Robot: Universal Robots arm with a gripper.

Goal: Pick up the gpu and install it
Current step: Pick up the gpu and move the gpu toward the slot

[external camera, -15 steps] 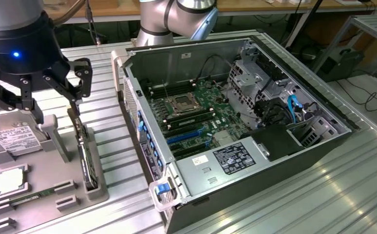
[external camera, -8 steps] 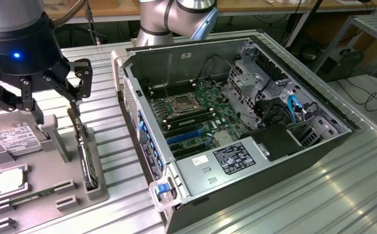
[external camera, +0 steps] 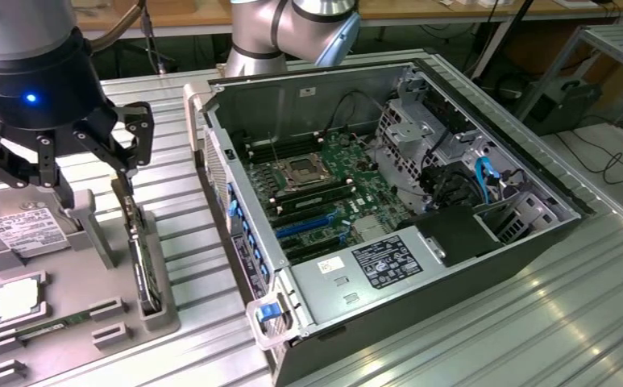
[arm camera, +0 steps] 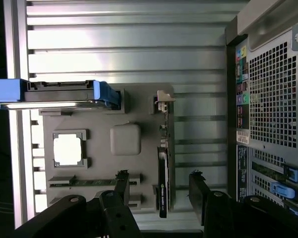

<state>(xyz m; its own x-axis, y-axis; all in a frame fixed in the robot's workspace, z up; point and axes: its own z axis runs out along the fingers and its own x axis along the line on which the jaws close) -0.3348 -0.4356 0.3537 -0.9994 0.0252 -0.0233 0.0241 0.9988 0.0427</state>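
Pick step in hand: gripper, jaws spread wide and empty, hangs at upper left of the exterior view above the gpu, which stands on edge in the grey fixture at lower left; judged need: fingers squarely straddling the thin card.

This looks like a robot lab or workshop. A big grey robot arm stands behind a ribbed metal table. On the table lies an open computer case with its green motherboard showing. A grey tray holds loose computer parts, like a gpu and a hard drive. Cables lie on the floor.
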